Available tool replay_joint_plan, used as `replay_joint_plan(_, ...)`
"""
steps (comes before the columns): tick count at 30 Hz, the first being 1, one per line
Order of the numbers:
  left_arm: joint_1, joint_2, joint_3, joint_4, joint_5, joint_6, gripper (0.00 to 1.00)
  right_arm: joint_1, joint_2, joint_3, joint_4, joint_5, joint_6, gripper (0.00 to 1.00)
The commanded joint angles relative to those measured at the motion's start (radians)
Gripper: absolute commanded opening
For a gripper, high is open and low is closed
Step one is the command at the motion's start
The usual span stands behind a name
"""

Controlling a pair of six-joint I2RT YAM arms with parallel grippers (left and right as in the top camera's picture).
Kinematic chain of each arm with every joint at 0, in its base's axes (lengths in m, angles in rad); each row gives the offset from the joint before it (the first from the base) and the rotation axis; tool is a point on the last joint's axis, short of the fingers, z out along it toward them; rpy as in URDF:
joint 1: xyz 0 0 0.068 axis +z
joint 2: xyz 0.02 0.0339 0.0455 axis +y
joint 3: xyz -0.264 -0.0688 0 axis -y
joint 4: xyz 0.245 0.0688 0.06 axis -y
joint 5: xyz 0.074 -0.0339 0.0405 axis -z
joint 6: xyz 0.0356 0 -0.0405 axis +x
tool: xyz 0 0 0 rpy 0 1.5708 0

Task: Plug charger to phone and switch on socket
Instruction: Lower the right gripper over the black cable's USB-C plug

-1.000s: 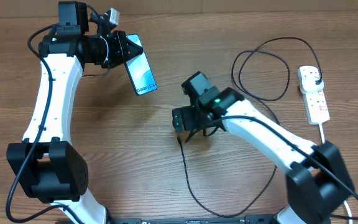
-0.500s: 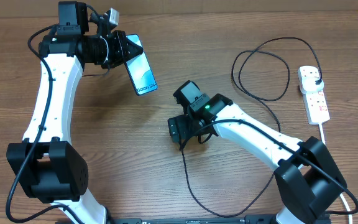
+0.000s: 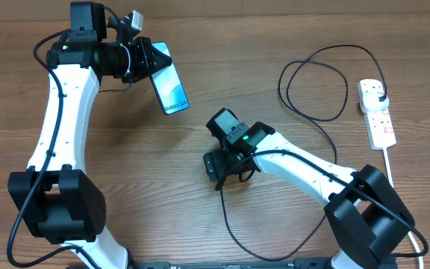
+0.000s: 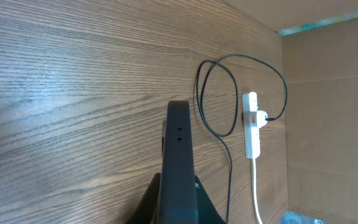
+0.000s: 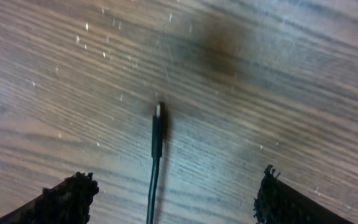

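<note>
My left gripper (image 3: 146, 61) is shut on the phone (image 3: 169, 87) and holds it above the table at the back left, its cyan screen facing up. In the left wrist view the phone (image 4: 178, 163) shows edge-on between the fingers. The charger cable (image 3: 226, 220) lies on the table, with loops at the back right and its white plug in the socket (image 3: 376, 112). Its connector tip (image 5: 157, 127) lies flat between the open fingers of my right gripper (image 5: 169, 196), untouched. In the overhead view my right gripper (image 3: 222, 166) hangs low over the tip at the table's middle.
The socket's thick white lead (image 3: 388, 166) runs toward the front right. A cardboard wall (image 4: 328, 93) stands behind the socket (image 4: 251, 123). Bare wooden table (image 3: 155, 187) lies between the two arms.
My right gripper has moved down and slightly toward the front, and now sits over the charger's connector tip. The left arm and the phone have not moved.
</note>
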Motion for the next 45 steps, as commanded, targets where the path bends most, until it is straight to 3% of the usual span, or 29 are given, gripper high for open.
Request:
replay_joint_plan(1, 0.006, -0.011, 0.010, 0.008, 0.016, -0.008, 0.04, 0.012, 0.003, -0.002, 0.001, -0.007, -0.005, 0.84)
replay_joint_plan(18, 0.006, -0.011, 0.010, 0.016, 0.016, -0.027, 0.04, 0.034, 0.047, 0.013, -0.068, -0.008, -0.019, 0.79)
replay_joint_plan(32, 0.006, -0.011, 0.010, 0.020, 0.016, -0.027, 0.04, 0.052, 0.105, 0.060, -0.092, -0.021, -0.023, 0.85)
replay_joint_plan(37, 0.006, -0.011, 0.010, 0.019, 0.016, -0.027, 0.04, 0.061, 0.182, 0.140, -0.159, -0.006, -0.023, 0.78)
replay_joint_plan(45, 0.006, -0.011, 0.010, 0.021, 0.016, -0.027, 0.04, 0.061, 0.194, 0.153, -0.161, 0.002, -0.002, 0.77)
